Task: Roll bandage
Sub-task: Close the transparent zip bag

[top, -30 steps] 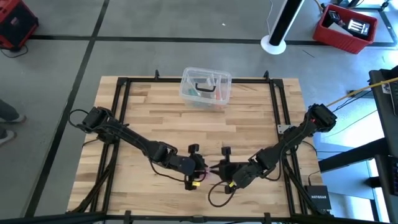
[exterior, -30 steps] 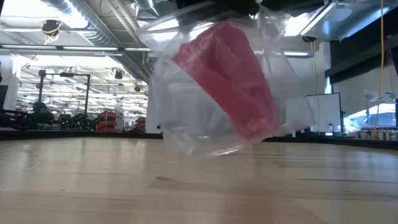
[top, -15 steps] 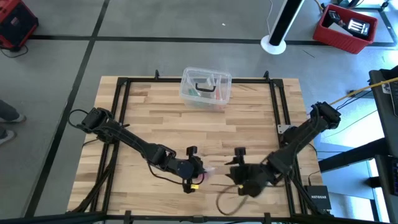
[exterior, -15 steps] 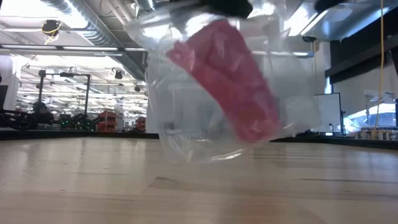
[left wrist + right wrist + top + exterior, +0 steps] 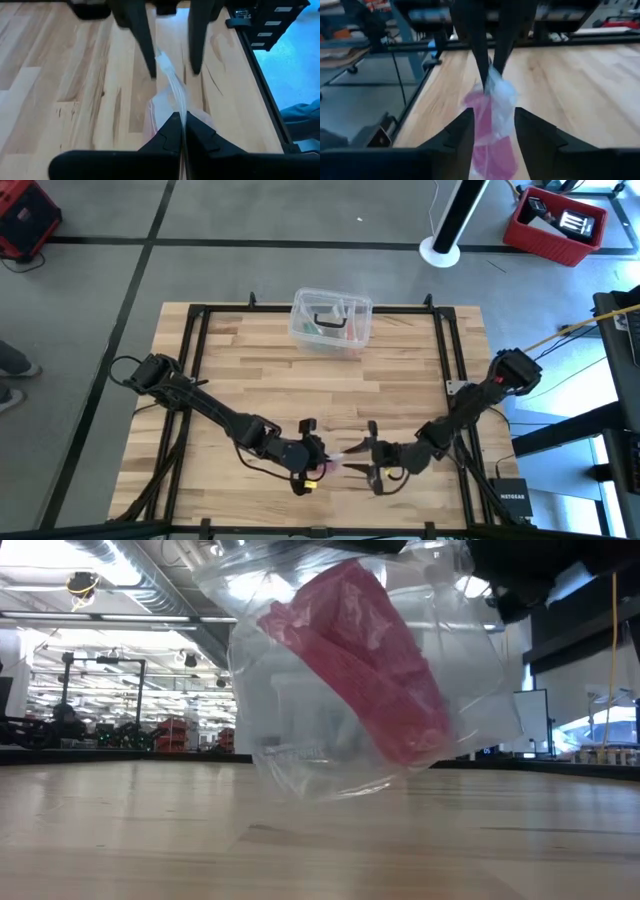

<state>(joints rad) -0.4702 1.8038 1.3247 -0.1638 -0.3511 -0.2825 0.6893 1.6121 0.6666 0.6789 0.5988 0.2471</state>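
Pinkish-red fabric, item one: the bandage (image 5: 365, 665), a soft wad sealed inside a clear plastic wrapper (image 5: 300, 750), hanging tilted above the wooden table (image 5: 150, 840) and not touching the boards in the low view. From above it shows as a small pink patch (image 5: 331, 463) near the table's front edge, between the two grippers.

Item two: left gripper (image 5: 318, 460), reaching in from the table's left side. Jaws pressed together on the wrapper's edge; in the left wrist view the film runs out as a thin upright sheet (image 5: 172, 82) from between the closed fingers (image 5: 167, 132), with pink showing just beyond them.

Item three: right gripper (image 5: 372, 465), reaching in from the right, facing the left one at close range. Jaws apart, one finger (image 5: 465, 132) on either side of the wrapped bandage (image 5: 492, 140) in the right wrist view; whether they touch the plastic cannot be told. The left gripper's closed fingers show just beyond, meeting the wrapper's crumpled top.

Item four: clear plastic box (image 5: 331, 320), at the table's far edge, well apart from both grippers, with dark and greenish contents too small to identify.

Item five: red crate (image 5: 555, 222) on the floor beyond the table's far right corner
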